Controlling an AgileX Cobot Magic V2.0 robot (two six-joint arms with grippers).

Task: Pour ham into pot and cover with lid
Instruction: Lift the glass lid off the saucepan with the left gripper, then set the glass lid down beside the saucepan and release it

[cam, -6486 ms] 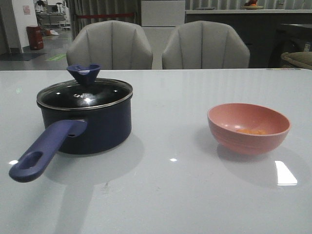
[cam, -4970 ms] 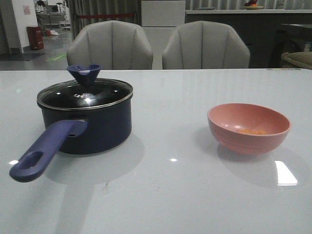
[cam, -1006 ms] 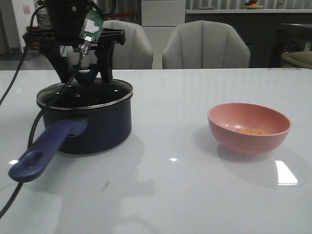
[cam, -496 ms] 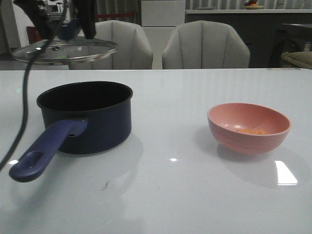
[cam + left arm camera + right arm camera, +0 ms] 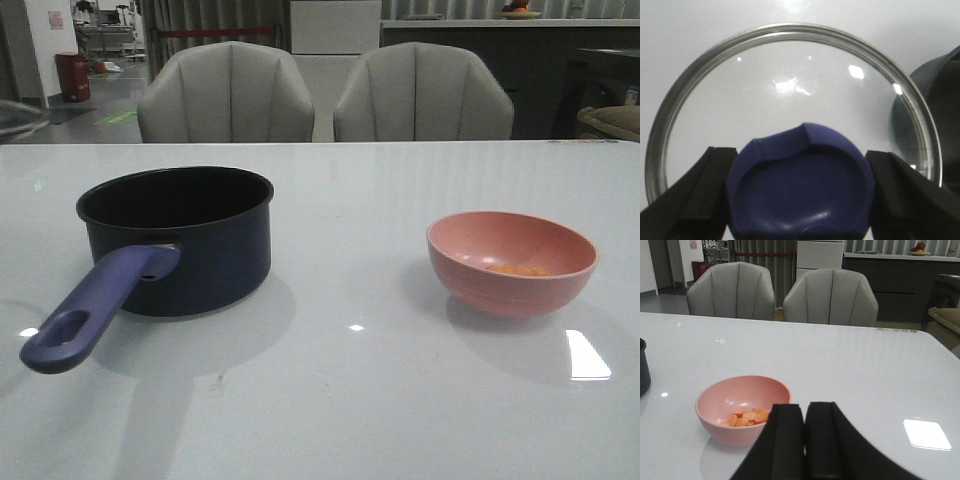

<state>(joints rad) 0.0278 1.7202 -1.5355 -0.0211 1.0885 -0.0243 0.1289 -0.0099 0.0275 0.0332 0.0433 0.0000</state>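
Note:
The pot stands uncovered at the left of the table, its purple-blue handle pointing to the front. My left gripper is shut on the navy knob of the lid and holds it over the table beside the pot. In the front view only the lid's rim shows, at the far left edge. The ham lies in the pink bowl at the right. My right gripper is shut and empty, out of the front view, short of the bowl with the ham.
Two grey chairs stand behind the table's far edge. A counter and cabinets are farther back. A bright light reflection lies on the glossy white tabletop in front of the bowl.
My left gripper came down on the lid's knob, lifted the lid off the pot and carried it left, almost out of the front view. The pot is now open.

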